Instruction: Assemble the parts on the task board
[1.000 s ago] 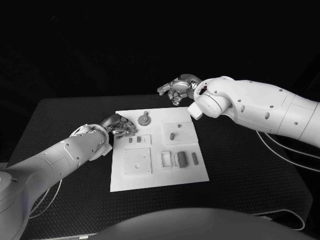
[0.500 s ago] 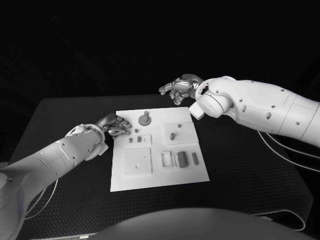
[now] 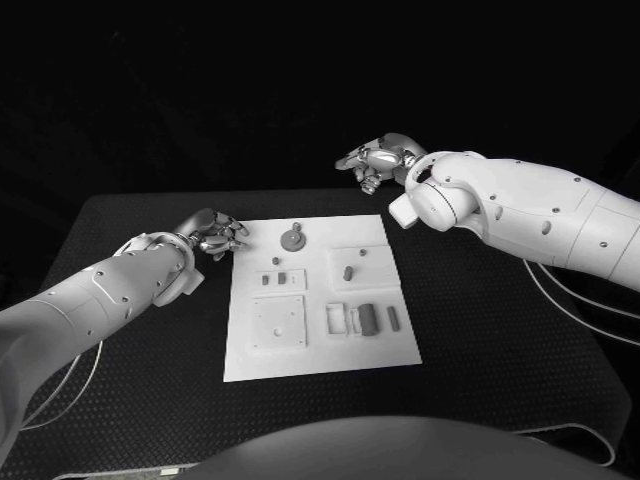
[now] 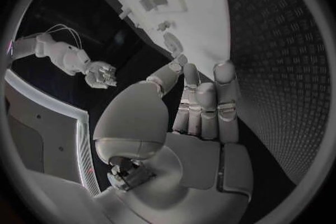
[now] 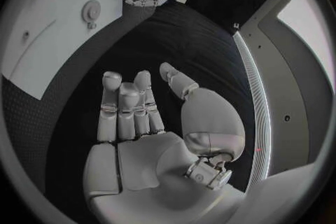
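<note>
Left hand sits just off the far part of the left edge of the task board, over the black surface, and its wrist view shows the fingers extended side by side with nothing between them, so it holds nothing. Right hand hangs beyond the board's far right corner, well apart from the plate, and from its own wrist camera the fingers stand straight with the thumb apart, an empty palm. Now the board itself: a white plate lying flat in the middle of the surface, long side running away from the robot. On its far part lies a round disc-shaped part with a short stem (seen also as a round piece from the right wrist). Nearer, a small raised plate carries small dark parts, and a small peg-like part lies to its right. Closer to the robot sits a larger square block, and beside it a row of upright rectangular parts. Neither hand touches the board or any part.
</note>
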